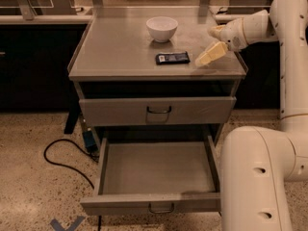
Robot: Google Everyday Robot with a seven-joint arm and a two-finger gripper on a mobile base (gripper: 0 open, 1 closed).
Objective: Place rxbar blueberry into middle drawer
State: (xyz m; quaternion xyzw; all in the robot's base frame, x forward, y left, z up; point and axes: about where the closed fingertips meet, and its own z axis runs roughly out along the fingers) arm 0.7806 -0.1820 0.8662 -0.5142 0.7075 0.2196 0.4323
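Note:
The rxbar blueberry (172,57), a flat dark bar with pale marks, lies on the grey cabinet top (115,57) in front of the white bowl (161,28). My gripper (211,43) hovers just above the cabinet top to the right of the bar, apart from it. It is open and empty, with one pale finger (210,55) low near the surface. The middle drawer (159,174) is pulled out at the bottom and is empty inside. Its front (154,203) carries a small loop handle.
The upper drawer front (158,110) is closed above the open drawer. My white arm and base (255,177) stand at the right, next to the open drawer. A black cable (62,160) lies on the speckled floor at the left. Dark counters stand behind.

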